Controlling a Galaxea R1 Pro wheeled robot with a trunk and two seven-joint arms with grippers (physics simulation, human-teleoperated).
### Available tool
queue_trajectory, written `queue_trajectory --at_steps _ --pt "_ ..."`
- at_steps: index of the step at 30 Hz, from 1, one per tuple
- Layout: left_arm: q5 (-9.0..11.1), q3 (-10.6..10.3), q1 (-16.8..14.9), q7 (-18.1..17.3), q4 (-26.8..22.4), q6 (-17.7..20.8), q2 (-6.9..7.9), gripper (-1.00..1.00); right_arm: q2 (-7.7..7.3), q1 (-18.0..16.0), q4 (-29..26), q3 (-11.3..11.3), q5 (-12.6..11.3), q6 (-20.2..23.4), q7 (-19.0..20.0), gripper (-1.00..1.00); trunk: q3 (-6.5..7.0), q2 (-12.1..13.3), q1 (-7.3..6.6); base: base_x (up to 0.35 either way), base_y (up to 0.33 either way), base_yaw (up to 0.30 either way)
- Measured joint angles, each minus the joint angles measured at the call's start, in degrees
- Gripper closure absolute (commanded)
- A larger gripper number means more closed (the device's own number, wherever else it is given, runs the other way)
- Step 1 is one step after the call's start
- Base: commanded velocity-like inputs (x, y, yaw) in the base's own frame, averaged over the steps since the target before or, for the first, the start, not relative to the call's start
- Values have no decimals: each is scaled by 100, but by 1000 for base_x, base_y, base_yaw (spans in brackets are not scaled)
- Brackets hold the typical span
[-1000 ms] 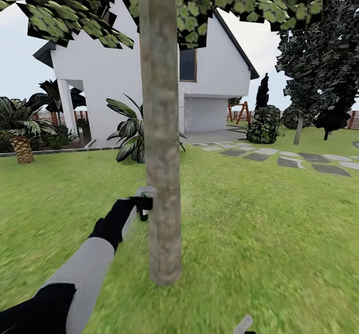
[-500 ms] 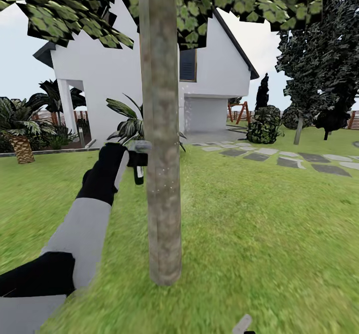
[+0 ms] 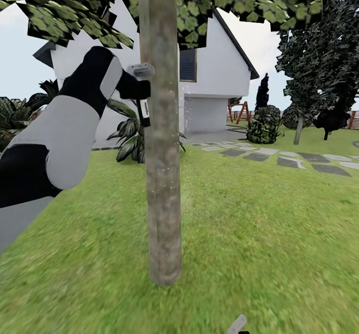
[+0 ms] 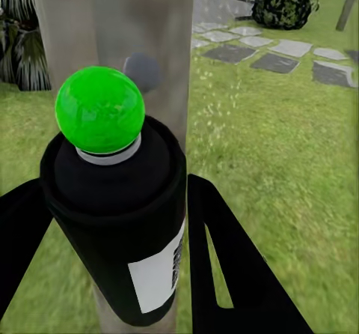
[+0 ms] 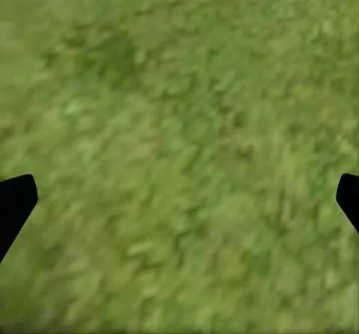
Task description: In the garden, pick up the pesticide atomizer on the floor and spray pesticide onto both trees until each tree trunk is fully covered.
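Observation:
A mottled grey-brown tree trunk (image 3: 160, 164) rises straight up the middle of the head view, with blotchy green leaves above. My left gripper (image 3: 138, 90) is raised high beside the trunk's left side and is shut on the pesticide atomizer (image 3: 144, 112), which hangs close to the bark. In the left wrist view the atomizer (image 4: 112, 222) is a black canister with a white label and a green dot (image 4: 99, 109) on top, clamped between black fingers (image 4: 224, 266), with the trunk (image 4: 120, 19) right behind. Fine pale specks float by the bark. My right gripper (image 3: 238, 326) is low and open over grass (image 5: 179, 154).
Lawn surrounds the trunk. A white house (image 3: 219, 74) stands behind, with a leafy shrub (image 3: 127, 134) at the trunk's left. Stepping stones (image 3: 289, 160) run to the right. Another tree (image 3: 299, 129) with a thin pale trunk and dark shrubs stand far right.
My left arm has lifted the atomizer up along the trunk, from below mid height to well above it. The right gripper has hardly moved.

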Motion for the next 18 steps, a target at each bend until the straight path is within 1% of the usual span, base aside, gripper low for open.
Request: queue_trajectory --at_steps 4,18 --pt "4 6 -74 0 23 0 2 100 2 -2 0 0 0 0 1 -100 0 0 0 0 0 0" --pt "4 5 -83 0 12 0 2 100 2 3 0 0 0 0 1 -100 0 0 0 0 0 0"
